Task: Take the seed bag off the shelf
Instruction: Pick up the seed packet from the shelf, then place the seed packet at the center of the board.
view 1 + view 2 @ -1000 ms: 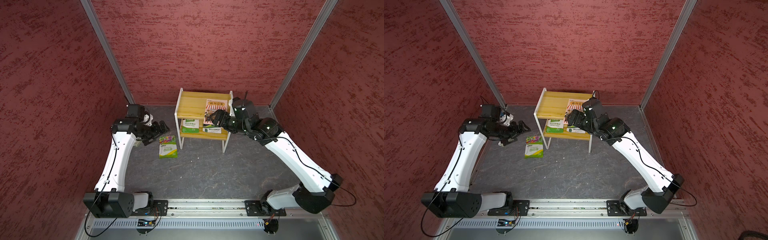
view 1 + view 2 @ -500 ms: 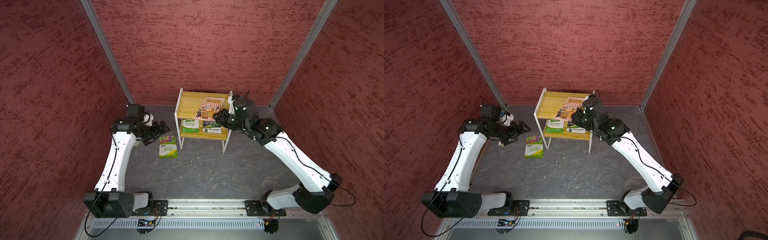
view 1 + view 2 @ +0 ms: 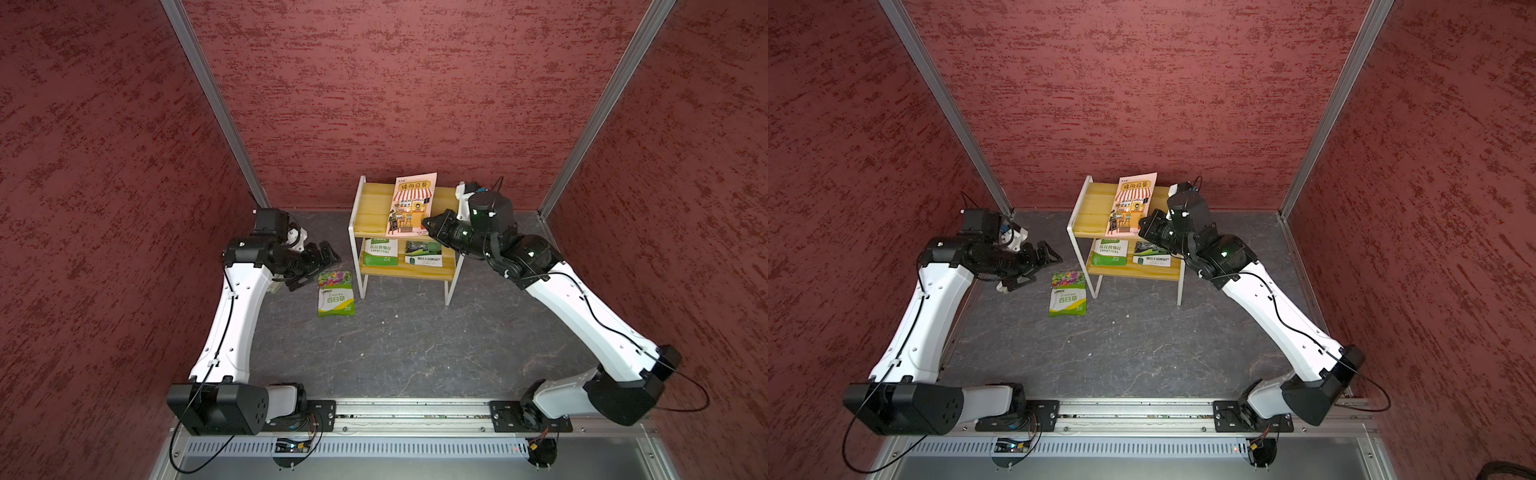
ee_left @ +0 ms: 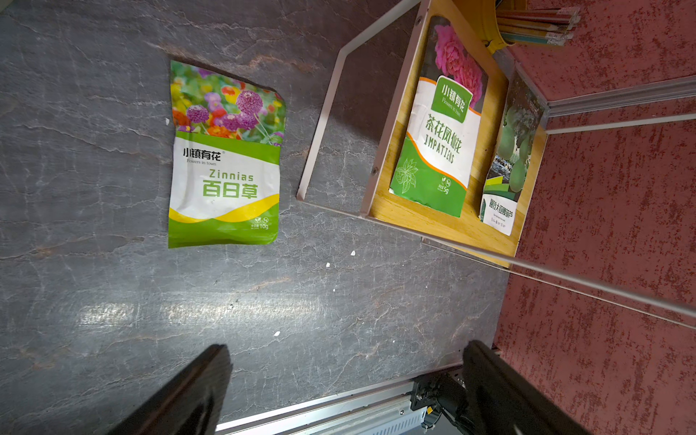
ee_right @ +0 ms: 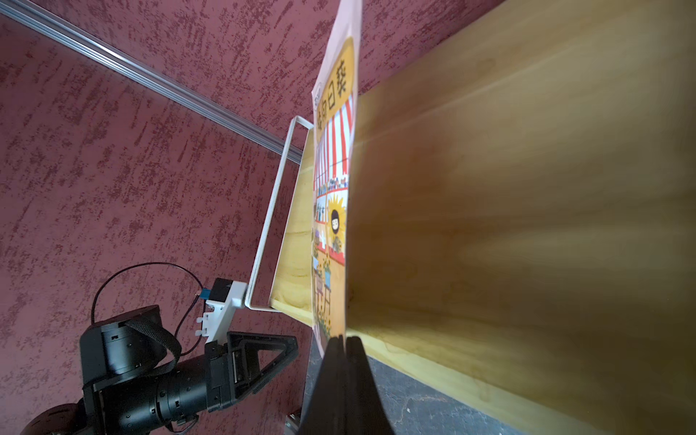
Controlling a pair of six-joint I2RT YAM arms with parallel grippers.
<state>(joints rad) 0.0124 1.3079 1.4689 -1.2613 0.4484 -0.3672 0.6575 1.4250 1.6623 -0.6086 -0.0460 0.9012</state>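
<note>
Pink and stiff, the pink bag stood tilted above the top board of the shelf. It was pinched at its lower edge by the right claw, whose jaws were closed flat on it. In the right wrist view the pink bag showed almost edge-on, angled away from the board, with its lower edge near the board's front edge. Whether that edge touched the wood could not be told. In both top views its upper edge reached past the shelf's back rail toward the red wall.

On the lower board lay the impatiens bag and a dark bag, side by side, their front edges short of the board's front lip.

The left claw hung with its jaws spread wide and nothing between them. It was off the shelf's left side and apart from the white frame, just beside the top edge of the zinnia bag. The zinnia bag lay flat on the counter close to the shelf's front left leg without touching it.

A broad stretch of grey counter ran from the shelf's front legs to the rail at the arms' bases. A narrower strip lay on each side between the shelf and the walls.
</note>
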